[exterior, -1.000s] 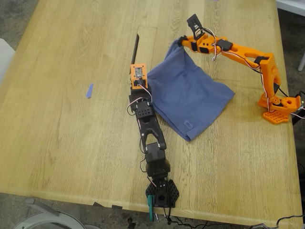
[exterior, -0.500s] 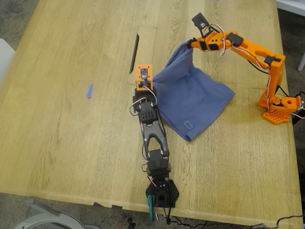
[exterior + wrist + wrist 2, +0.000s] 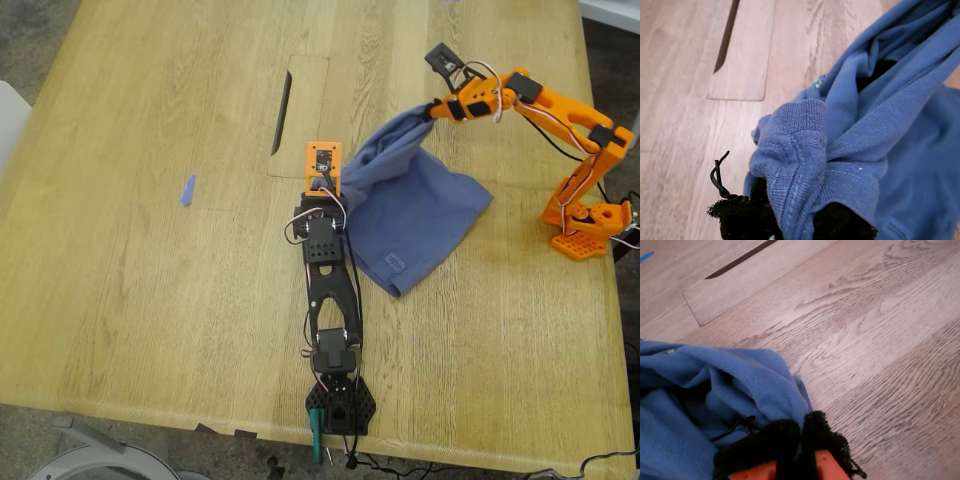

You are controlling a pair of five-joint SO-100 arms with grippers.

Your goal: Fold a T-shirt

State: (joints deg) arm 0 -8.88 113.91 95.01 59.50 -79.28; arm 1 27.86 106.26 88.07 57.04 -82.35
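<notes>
Above the table, both grippers clamp the T-shirt (image 3: 415, 210)

The T-shirt (image 3: 420, 215) was soft matt knit cloth, its hem ribbed and stitched. The surface (image 3: 150, 300) was pale wood with open grain and a dull finish. My first gripper (image 3: 790, 227) carried fuzzy black padding.

My first gripper (image 3: 790, 220) and my second gripper (image 3: 797, 440) both have their fingers pinched closed.
</notes>
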